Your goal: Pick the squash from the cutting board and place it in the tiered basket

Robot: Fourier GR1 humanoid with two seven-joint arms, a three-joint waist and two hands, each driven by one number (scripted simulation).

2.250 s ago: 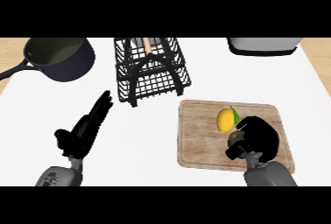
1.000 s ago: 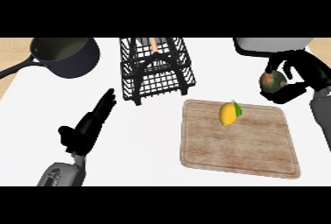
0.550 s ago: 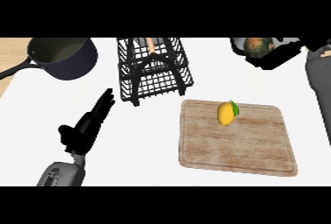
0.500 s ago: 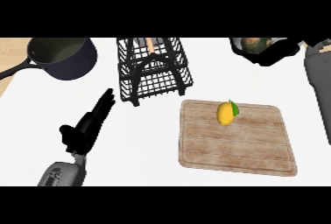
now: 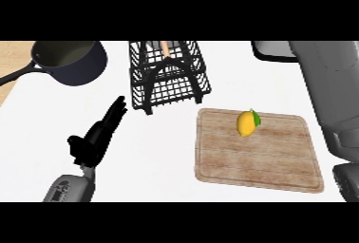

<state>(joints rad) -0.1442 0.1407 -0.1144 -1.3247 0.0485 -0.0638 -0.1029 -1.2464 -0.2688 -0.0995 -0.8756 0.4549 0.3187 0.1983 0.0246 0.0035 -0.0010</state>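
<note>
We see our left hand [image 5: 98,135] low on the white counter [image 5: 154,161], with its fingers straight and flat, holding nothing. Up and to the right of that hand stands the black tiered basket [image 5: 168,76], quite near the fingertips but not touching them. Something pale and thin shows at the top of the basket, but we cannot tell what it is. Up and to the left of the hand sits a dark pot [image 5: 70,61] with a long handle. Far to the right of the hand lies the wooden cutting board [image 5: 256,154]. A yellow fruit with a green leaf [image 5: 246,122] rests on the top part of the board. We cannot find the squash anywhere we look, not on the board and not in the basket. Our right arm [image 5: 329,95] goes up the right side as a big grey shape, next to the board. Its hand is out of sight past the top, so we cannot tell how its fingers are.
</note>
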